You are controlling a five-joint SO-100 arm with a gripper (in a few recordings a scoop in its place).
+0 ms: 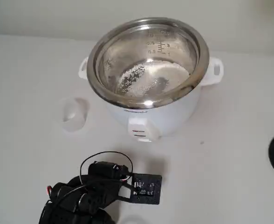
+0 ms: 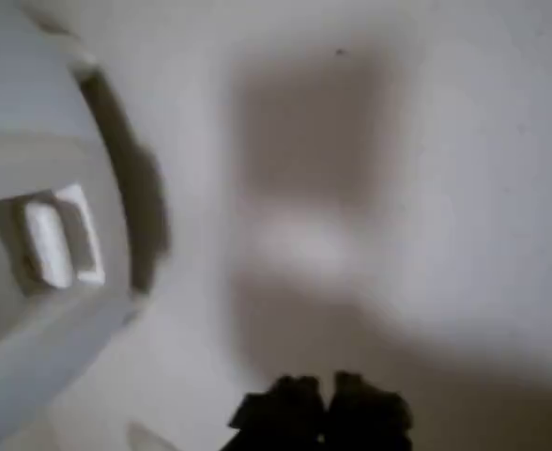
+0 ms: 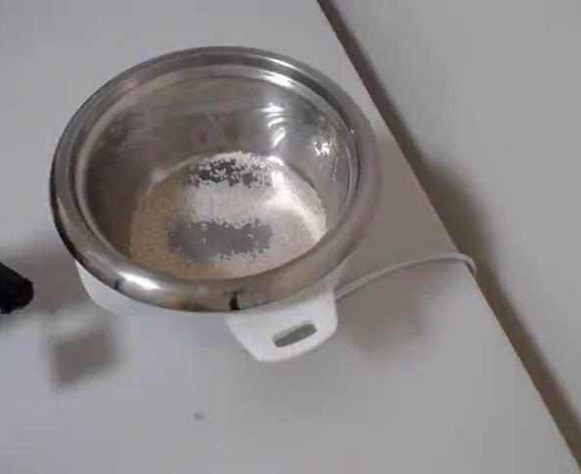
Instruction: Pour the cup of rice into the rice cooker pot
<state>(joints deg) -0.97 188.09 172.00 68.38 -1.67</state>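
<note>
**Rice in the pot, cup standing on the table**

The small frosted-clear plastic cup point(image 1: 74, 115) stands upright on the white table point(image 1: 230, 154), its mouth facing up and its long axis vertical, just left of the white cooker body point(image 1: 155, 119) in the fixed view and apart from it. Its faint outline blends into the tabletop, so I cannot tell whether anything is left inside.

The large round shiny stainless-steel rice cooker pot point(image 3: 216, 178) sits in the cooker body, open side up. White grains of rice point(image 3: 226, 212) lie as a thin pale layer across its bottom, with a bare steel patch near the middle.

The black gripper point(image 2: 321, 413) is cut off at the lower edge of the blurred wrist view; whether its fingers are spread or pressed together cannot be told. The black arm point(image 1: 88, 191) sits low in the fixed view, well apart from the cup.
</note>
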